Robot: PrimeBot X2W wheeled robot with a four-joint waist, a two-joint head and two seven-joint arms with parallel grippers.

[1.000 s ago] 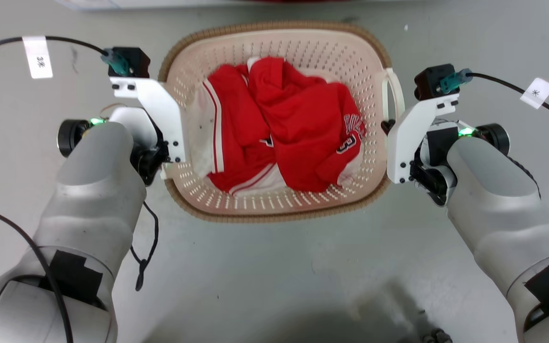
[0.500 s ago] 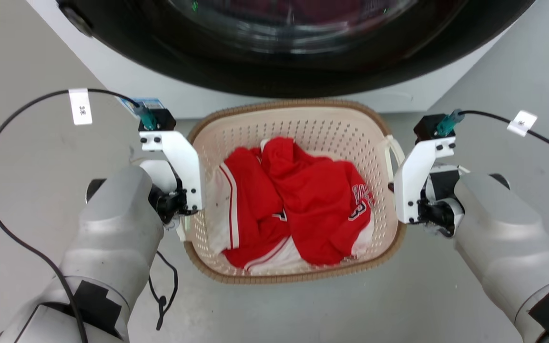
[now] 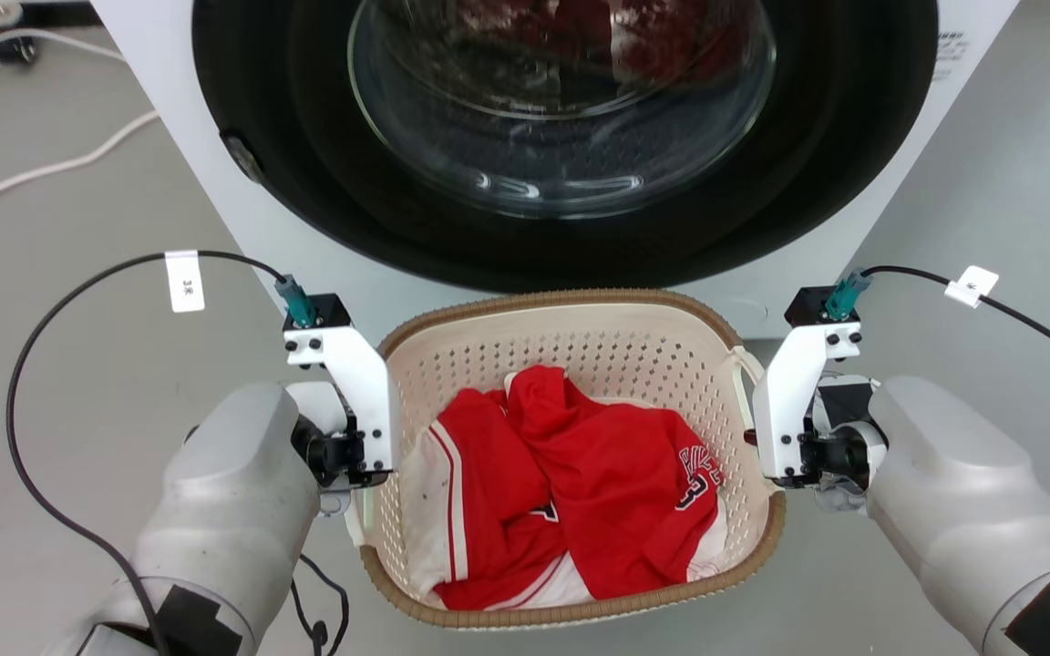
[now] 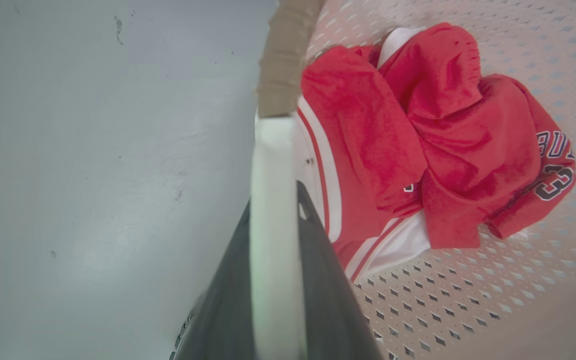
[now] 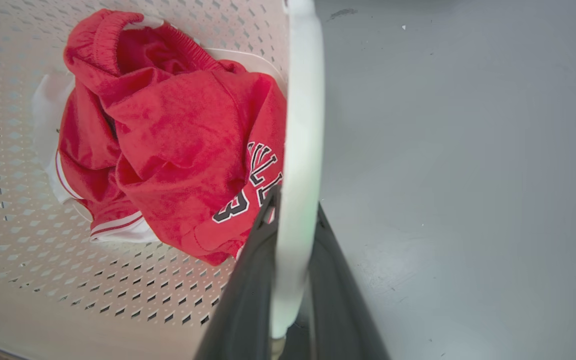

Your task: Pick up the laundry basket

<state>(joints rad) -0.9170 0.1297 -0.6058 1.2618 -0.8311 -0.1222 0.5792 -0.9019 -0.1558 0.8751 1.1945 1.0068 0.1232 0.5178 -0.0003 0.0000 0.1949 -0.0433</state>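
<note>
– Upward swings the head camera since a second ago: the washer (image 3: 561, 137) door now looms, with the laundry basket (image 3: 571, 301) just before it, between both arms as before.
– Gripped?
– Yes: the left gripper (image 4: 274, 210) clamps its fingers on the left handle (image 4: 273, 150), and the right gripper (image 5: 293, 200) on the right handle (image 5: 303, 100).
– Handling?
– Stiff, light plastic, I judge; the red clothes (image 3: 598, 492) add little. Lift both handles evenly.
</note>
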